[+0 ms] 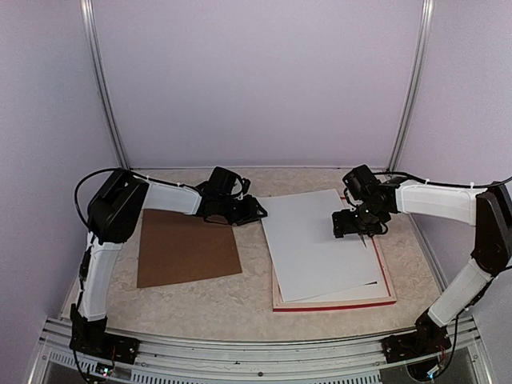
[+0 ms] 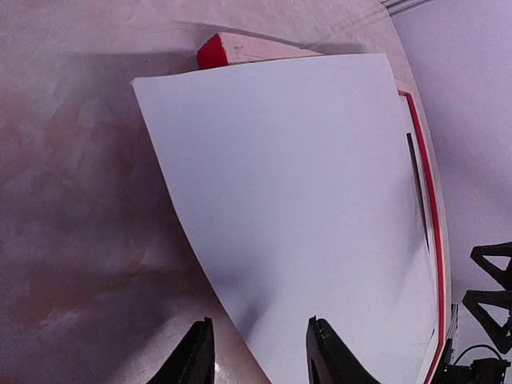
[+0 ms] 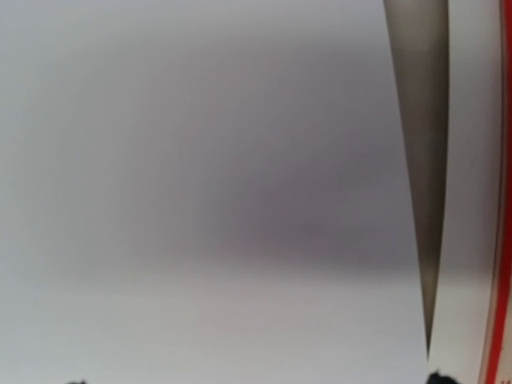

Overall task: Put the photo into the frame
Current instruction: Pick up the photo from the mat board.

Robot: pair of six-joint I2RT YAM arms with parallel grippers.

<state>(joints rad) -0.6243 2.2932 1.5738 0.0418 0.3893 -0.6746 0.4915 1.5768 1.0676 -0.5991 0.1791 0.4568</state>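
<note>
Paper (image 2: pixel 304 200) lies askew on frame (image 1: pixel 336 304); left tool (image 2: pixel 260 356) spread astride its edge, right tool (image 1: pixel 352 226) spread above.

So the table (image 1: pixel 200 316) has a pale beige top with a blotchy, stone-ish pattern. Two things lie flat right on it. On the left is a brown board (image 1: pixel 188 248), turned a bit crooked. To its right, with a strip of bare table between them, is the frame (image 1: pixel 336 305): thin red edge, pale wood sides. A white sheet (image 1: pixel 320 240) lies skewed on top of the frame and covers most of it. The sheet's far left corner pokes out over the table, and I can't tell if it touches down.
</note>
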